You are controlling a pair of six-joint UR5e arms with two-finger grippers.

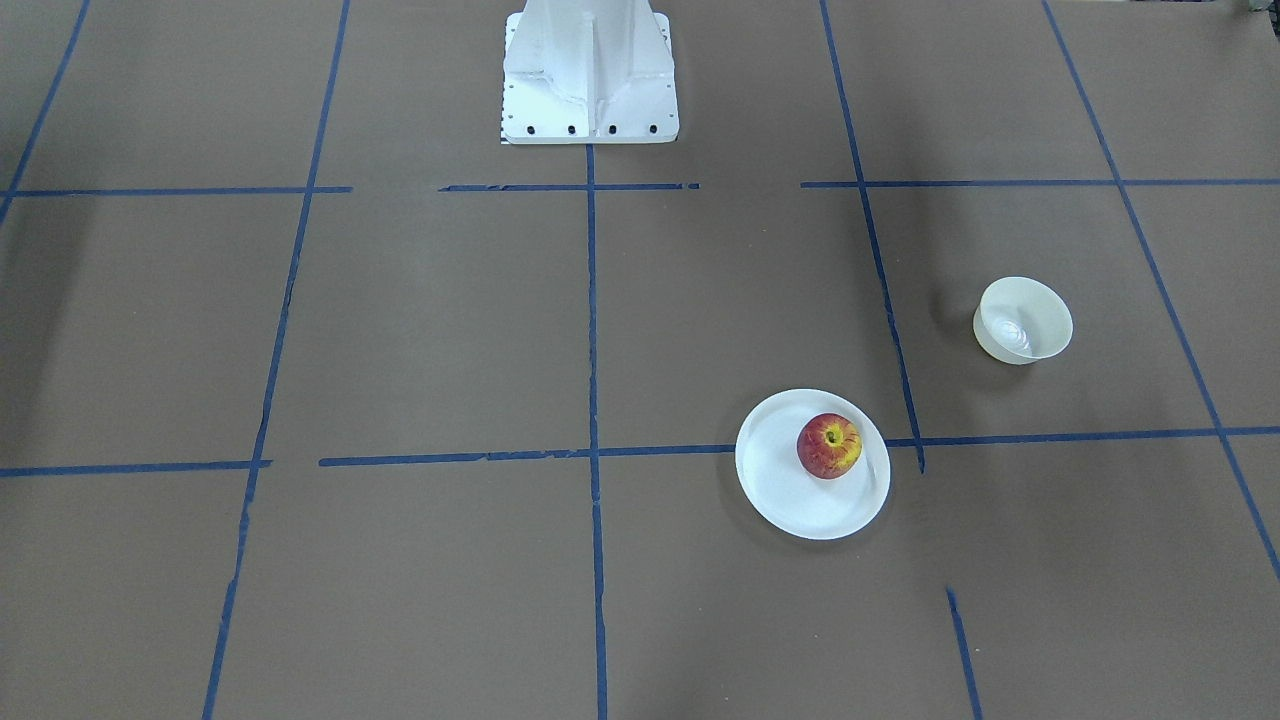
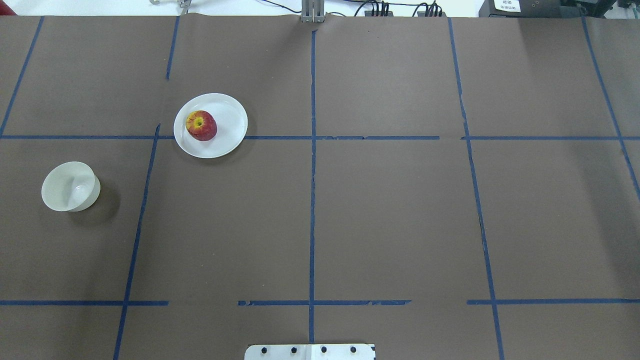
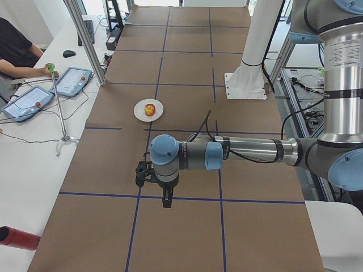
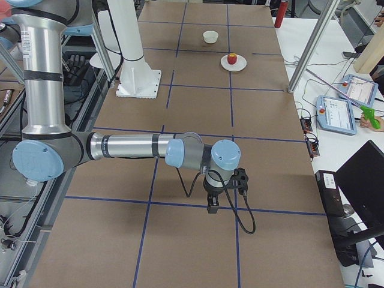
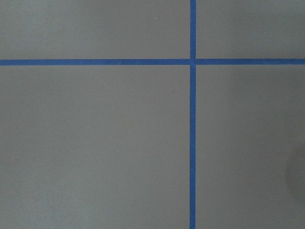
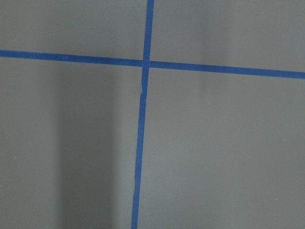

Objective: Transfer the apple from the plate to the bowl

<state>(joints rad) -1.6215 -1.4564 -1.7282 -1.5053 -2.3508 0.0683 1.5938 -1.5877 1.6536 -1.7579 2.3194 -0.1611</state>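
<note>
- The apple (image 2: pixel 201 125) is sat on the plate (image 2: pixel 227 135), nudged off-centre toward the bowl (image 2: pixel 60 192).
- All of it is found on the robot's left half, so the left gripper (image 3: pixel 165 199) is judged nearer, though well apart.
- For it and the right gripper (image 4: pixel 213 207), open or closed can't be told.
- The apple is seen as round and smooth-skinned, no long axis; the bowl is deep and narrow.

The apple (image 2: pixel 201 125) lies on the plate (image 2: pixel 227 131) (robot's left), bowl (image 2: pixel 65 186) farther left.

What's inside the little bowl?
Nothing shows inside the bowl: its shiny bottom is bare. The apple sits on the plate, apart from it. The table under the bowl is covered.
</note>
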